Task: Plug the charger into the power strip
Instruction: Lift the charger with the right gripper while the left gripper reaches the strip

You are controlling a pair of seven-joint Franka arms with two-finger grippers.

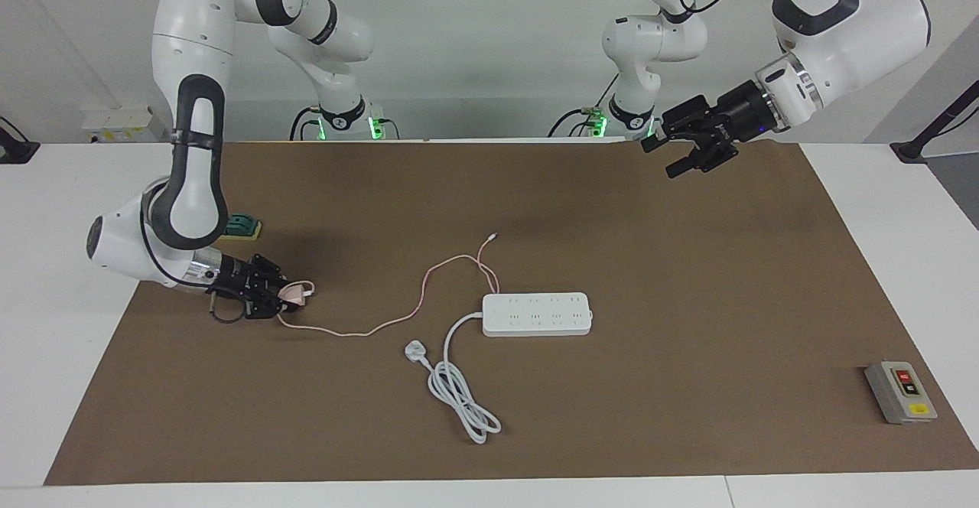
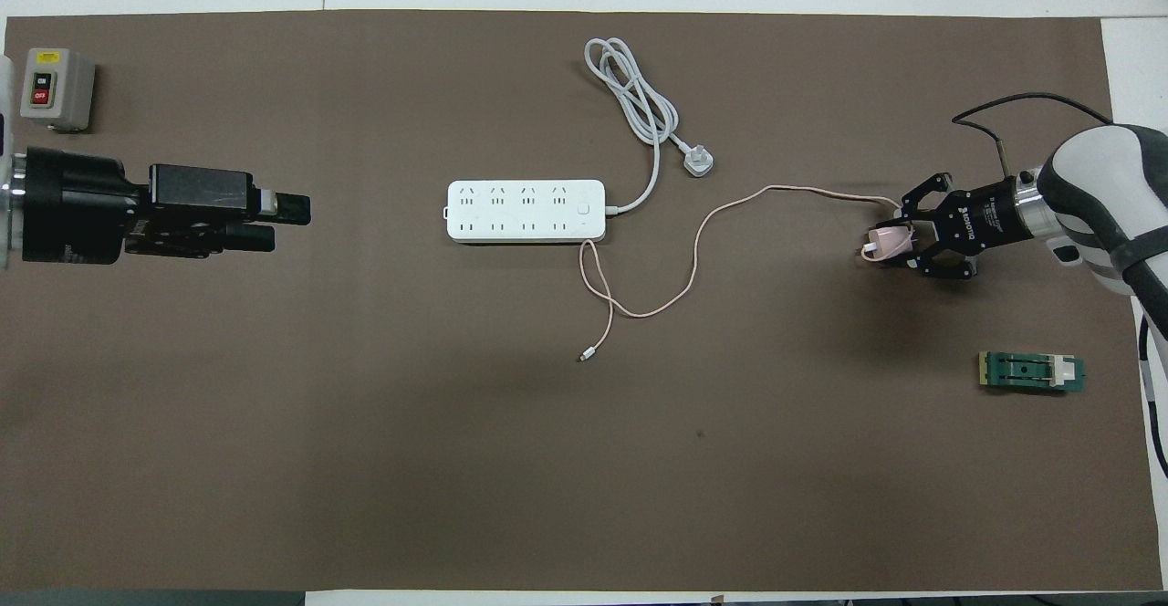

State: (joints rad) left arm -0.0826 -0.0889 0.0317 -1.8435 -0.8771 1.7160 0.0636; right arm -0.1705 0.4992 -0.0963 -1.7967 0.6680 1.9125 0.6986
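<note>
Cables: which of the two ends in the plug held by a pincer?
The thin pink cable; its charger sits in the right pincer. The thick white cord's plug lies free.

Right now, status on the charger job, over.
Right gripper shut on charger, low over the mat. Left gripper open, raised. Power strip unplugged, path clear.

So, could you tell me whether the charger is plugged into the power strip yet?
Not yet. The charger sits in the shut right gripper toward the right arm's end, apart from the power strip.
</note>
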